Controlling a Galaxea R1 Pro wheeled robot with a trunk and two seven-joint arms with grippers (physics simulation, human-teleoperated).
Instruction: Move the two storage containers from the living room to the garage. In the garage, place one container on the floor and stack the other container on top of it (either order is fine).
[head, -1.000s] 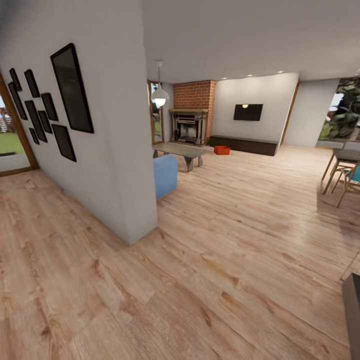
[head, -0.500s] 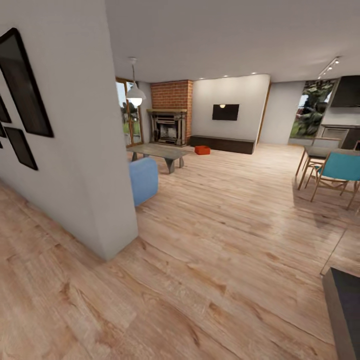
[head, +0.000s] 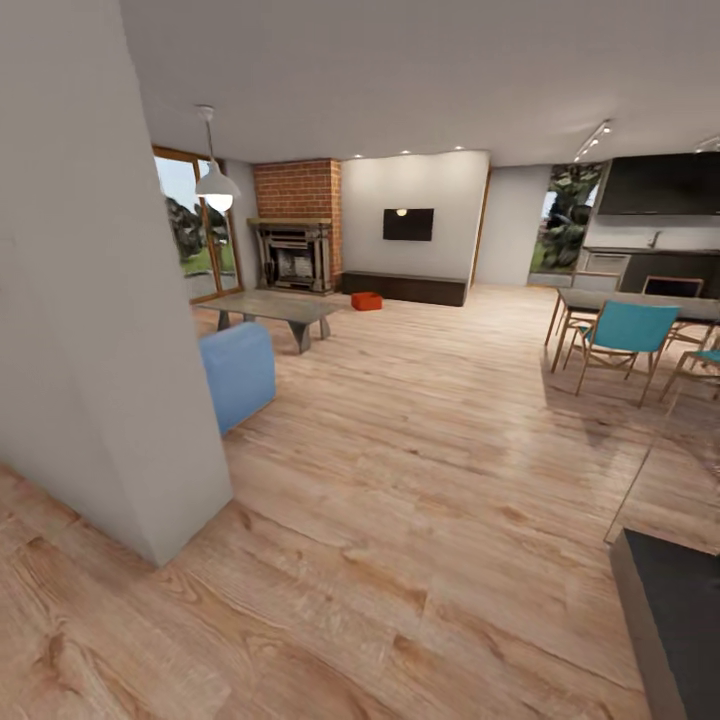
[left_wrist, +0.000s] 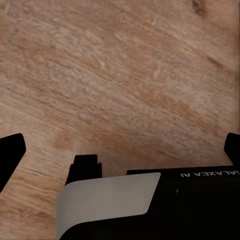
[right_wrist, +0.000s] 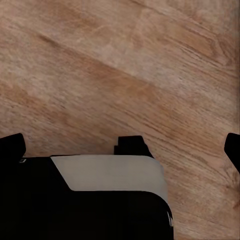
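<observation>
One orange bin far off by the low cabinet

We saw one storage container (head: 366, 300), orange-red, on the light wood plank floor (head: 420, 470) of the living room, far ahead, just in front of the long low dark cabinet (head: 405, 288) and near the brick chimney (head: 296, 190) with its fireplace (head: 293, 257). A black TV (head: 408, 224) hung above the cabinet. Closer stood a low coffee table (head: 270, 310), a blue seat (head: 238, 372) and a white wall corner (head: 110, 300). Teal chairs (head: 622, 335) sat at the dining surface (head: 640, 305).

In the wrist views our left gripper (left_wrist: 120, 152) and right gripper (right_wrist: 120, 147) hung over plank floor, fingertips set wide at the frame edges, so both jaws stood spread apart and held nothing.
</observation>
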